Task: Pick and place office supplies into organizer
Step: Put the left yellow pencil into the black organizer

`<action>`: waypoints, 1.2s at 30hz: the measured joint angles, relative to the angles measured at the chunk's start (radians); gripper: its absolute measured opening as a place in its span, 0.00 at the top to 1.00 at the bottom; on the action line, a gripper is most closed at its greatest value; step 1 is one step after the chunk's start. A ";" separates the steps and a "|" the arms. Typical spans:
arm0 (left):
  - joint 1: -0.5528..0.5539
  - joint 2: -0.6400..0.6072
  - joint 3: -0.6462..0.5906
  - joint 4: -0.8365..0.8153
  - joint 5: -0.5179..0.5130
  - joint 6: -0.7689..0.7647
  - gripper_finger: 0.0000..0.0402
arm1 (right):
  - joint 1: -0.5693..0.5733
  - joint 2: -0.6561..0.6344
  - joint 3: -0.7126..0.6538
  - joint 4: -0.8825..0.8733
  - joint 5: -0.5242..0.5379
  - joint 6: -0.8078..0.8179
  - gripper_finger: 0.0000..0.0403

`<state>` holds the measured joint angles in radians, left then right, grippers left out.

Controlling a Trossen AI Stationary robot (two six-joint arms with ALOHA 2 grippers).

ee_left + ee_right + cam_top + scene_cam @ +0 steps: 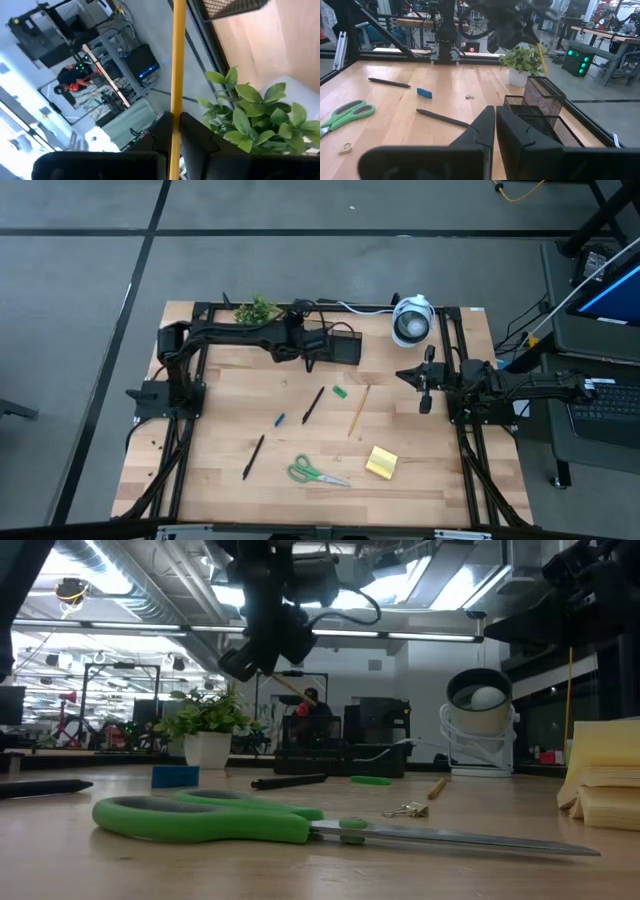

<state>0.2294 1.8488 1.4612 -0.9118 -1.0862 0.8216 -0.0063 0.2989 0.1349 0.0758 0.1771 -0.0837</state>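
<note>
- A pale wooden table (230,480) stands on a grey floor crossed by dark lines; a desk with a laptop (605,405) sits off its right side.
- The left gripper (308,352) hangs above the far middle of the table, its fingers (200,145) clamped on a yellow pencil (176,75), just beside the black mesh organizer (345,348).
- A small potted plant (258,310) stands at the far edge, left of the organizer; a round white-and-grey device (411,320) sits to the organizer's right.
- The right gripper (425,395) waits over the right side of the table, fingers pressed together and empty.
- Loose on the wood: a second pencil (358,410), a black pen (313,404) at centre, another pen (253,456) nearer left, a blue piece (279,419), a green piece (339,391), green-handled scissors (315,472) and a yellow sticky-note pad (381,462) near the front.
- Beyond the table, the low view shows an open workshop with ceiling ducts and strip lights (420,635); a person (315,705) in red sits far back.
</note>
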 joint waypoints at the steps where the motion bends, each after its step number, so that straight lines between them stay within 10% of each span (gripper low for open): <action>1: -0.003 0.006 0.000 0.003 -0.011 0.018 0.94 | 0.000 0.000 0.000 0.000 0.000 0.000 0.94; 36: -0.002 0.168 -0.001 0.143 -0.092 0.345 0.94 | 0.000 0.000 0.000 -0.013 0.000 0.001 0.94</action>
<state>0.2272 2.0167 1.4607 -0.7687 -1.1779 1.1670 -0.0063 0.2989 0.1349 0.0632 0.1772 -0.0826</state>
